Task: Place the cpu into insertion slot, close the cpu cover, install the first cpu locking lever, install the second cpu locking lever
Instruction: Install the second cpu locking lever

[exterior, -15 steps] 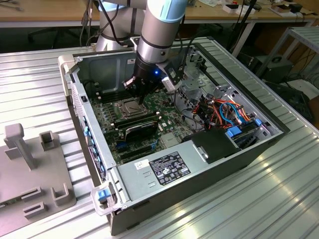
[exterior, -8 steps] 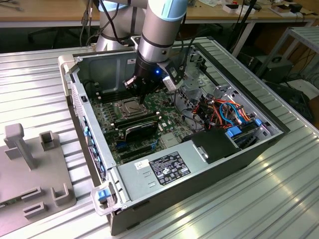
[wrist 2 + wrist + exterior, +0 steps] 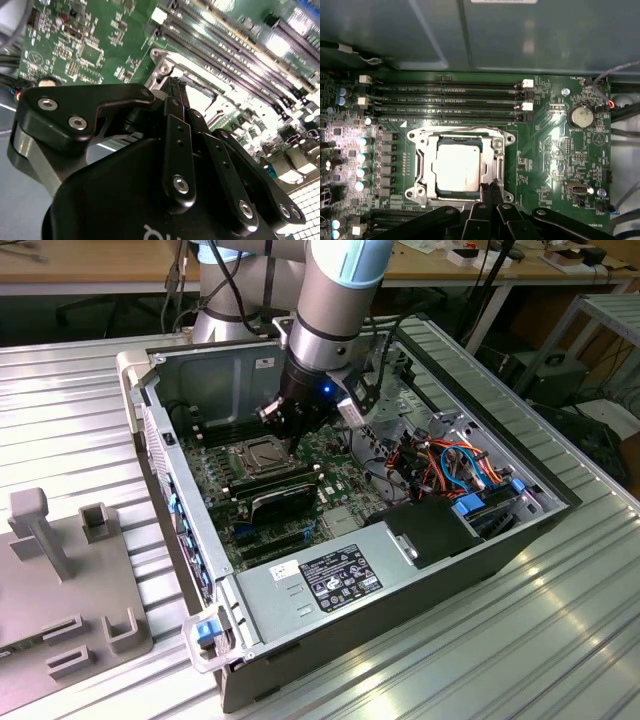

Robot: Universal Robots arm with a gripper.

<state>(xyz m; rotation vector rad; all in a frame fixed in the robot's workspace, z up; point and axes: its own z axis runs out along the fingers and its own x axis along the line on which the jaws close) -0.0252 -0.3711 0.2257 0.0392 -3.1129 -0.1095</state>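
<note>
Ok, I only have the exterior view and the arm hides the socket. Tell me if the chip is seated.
Observer: In the first wrist view the chip lies flat inside the socket.
Operator: Now report the cover.
Observer: The metal cover frame lies flat around the chip, and the silver top shows through its window.
Operator: Give me the gripper.
Observer: The gripper is at the socket's edge beside the chip, jaws together.
</note>
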